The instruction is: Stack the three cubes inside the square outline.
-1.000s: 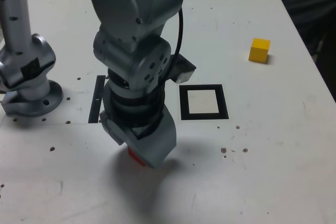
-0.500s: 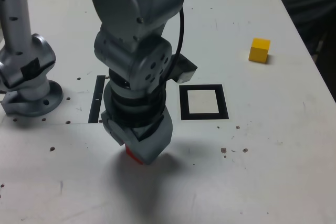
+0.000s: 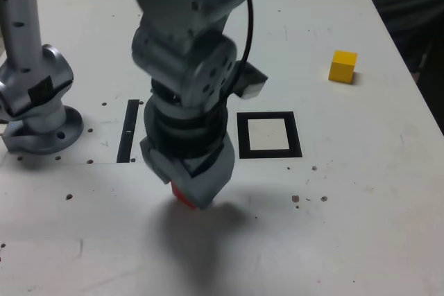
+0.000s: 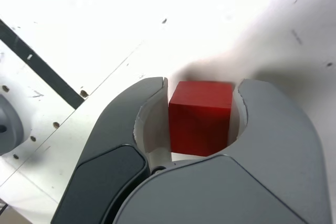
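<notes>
My gripper (image 3: 191, 192) is shut on the red cube (image 3: 182, 197), near the table's front and to the exterior view's left of the square outline (image 3: 269, 135). In the wrist view the red cube (image 4: 200, 116) sits squarely between both fingers of the gripper (image 4: 202, 84), with a shadow on the table beyond it. It looks raised slightly off the surface. The yellow cube (image 3: 343, 66) rests alone at the far right of the exterior view. The outline's white centre is bare. The arm hides much of the table's middle.
A narrow black strip (image 3: 127, 131) lies left of the arm in the exterior view. The grey arm's base (image 3: 38, 112) stands at the far left. A person's dark clothing (image 3: 409, 5) shows past the table's far right corner.
The jaws have closed onto the red cube. The arm has since shifted slightly up and toward the exterior view's right, carrying the cube with it.
</notes>
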